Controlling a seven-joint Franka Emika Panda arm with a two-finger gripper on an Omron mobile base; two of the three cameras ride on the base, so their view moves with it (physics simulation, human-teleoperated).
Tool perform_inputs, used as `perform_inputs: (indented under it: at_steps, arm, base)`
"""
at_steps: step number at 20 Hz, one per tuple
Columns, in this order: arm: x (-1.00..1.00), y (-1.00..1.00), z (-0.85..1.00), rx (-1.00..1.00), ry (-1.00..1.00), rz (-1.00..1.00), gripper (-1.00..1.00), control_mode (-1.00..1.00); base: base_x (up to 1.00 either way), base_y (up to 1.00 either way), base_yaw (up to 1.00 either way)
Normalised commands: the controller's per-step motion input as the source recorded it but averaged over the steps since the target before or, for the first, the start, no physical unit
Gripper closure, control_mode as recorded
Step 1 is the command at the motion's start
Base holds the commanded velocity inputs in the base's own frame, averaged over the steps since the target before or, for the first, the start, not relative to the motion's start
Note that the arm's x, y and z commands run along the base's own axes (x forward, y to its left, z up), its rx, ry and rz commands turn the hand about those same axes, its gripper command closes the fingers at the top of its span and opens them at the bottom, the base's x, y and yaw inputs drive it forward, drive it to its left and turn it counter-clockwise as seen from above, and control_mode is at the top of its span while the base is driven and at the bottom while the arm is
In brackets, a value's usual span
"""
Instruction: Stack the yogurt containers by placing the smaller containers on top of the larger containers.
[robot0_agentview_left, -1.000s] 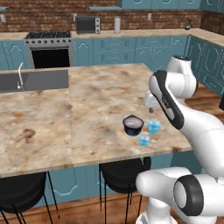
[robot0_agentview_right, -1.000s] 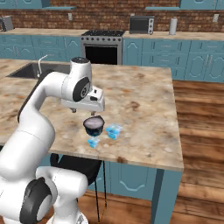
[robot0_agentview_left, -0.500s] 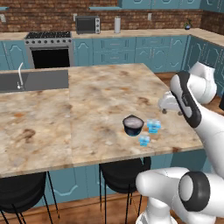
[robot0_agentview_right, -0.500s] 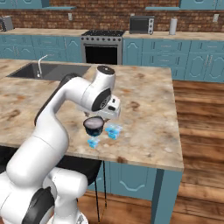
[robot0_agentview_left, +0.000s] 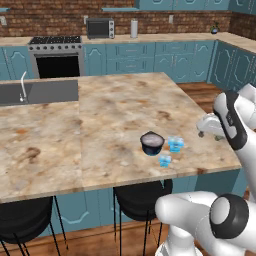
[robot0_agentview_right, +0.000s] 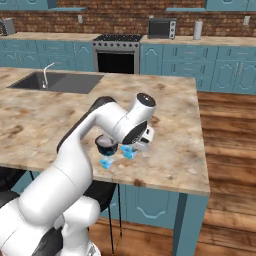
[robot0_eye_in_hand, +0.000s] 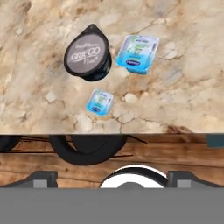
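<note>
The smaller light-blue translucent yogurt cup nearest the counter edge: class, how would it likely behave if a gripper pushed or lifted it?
The smaller light-blue translucent yogurt cup looks tiny beside the squat dark round tub, so it is probably very light and would slide when nudged. Its low, squarish shape suggests it won't roll. Thin see-through walls may flex if squeezed.

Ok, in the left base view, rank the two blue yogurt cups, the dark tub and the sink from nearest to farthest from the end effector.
1. The larger blue cup, just right of the tub, on the end effector side.
2. The dark tub and the smaller blue cup by the counter's front edge: too close to call.
3. The sink, far left.
</note>
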Motion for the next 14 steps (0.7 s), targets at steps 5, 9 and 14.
perform_inputs:
  at_steps: [5,9,14]
  arm:
    - [-0.01,-0.15,-0.17,0.1,-0.03,-0.05,-1.0,-1.0]
    - [0.0,0.0,-0.07,0.1,0.0,-0.09,-1.0,-1.0]
    - [0.0,0.0,-0.09,0.08,0.0,-0.09,-1.0,-1.0]
  base:
    - [0.0,0.0,0.0]
    - [0.0,0.0,0.0]
    - [0.0,0.0,0.0]
